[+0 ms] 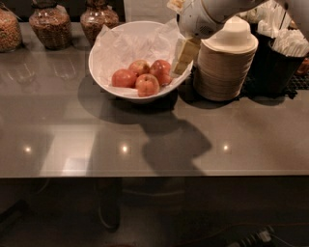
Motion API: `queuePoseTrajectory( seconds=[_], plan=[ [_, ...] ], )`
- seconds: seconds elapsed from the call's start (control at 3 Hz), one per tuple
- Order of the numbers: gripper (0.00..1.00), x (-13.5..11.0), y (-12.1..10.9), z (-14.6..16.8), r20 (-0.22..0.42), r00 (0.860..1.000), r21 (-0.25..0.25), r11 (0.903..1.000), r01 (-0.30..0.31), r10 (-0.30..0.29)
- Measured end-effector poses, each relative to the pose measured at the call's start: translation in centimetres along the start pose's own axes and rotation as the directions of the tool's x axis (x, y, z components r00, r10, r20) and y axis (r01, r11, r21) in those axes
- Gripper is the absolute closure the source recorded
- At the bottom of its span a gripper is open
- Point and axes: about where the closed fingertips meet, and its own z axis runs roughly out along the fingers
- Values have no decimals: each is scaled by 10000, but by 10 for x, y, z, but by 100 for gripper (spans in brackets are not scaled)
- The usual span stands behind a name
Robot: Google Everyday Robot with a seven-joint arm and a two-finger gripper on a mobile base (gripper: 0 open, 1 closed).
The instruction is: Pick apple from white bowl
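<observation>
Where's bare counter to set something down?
Free: front strip of counter, before bowl and stack; also a patch left of bowl, before jars. Crowded: back right, where end effector hangs at the bowl's right rim, beside stack and black cups.

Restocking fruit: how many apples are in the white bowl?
4 in the white bowl: left apple, back apple, front apple, right apple, nearest the gripper over the rim. Paper may hide more.

1. The pincer (182, 59) hangs over the white bowl's (123, 95) rim at its 3 o'clock, hiding that stretch.
2. Its arm (212, 14) is cut off by the top edge.
3. At 10 o'clock, a jar (7, 31) is cropped by the left edge.
</observation>
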Motion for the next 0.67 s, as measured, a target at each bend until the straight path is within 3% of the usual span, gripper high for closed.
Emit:
queuePoseTrajectory(
  seconds=[0.33, 0.67],
  plan=[
    [4, 4, -7, 21, 208, 9988, -255, 9987, 442, -437],
    [23, 11, -11, 40, 235, 9979, -490, 9969, 622, -611]
  ],
)
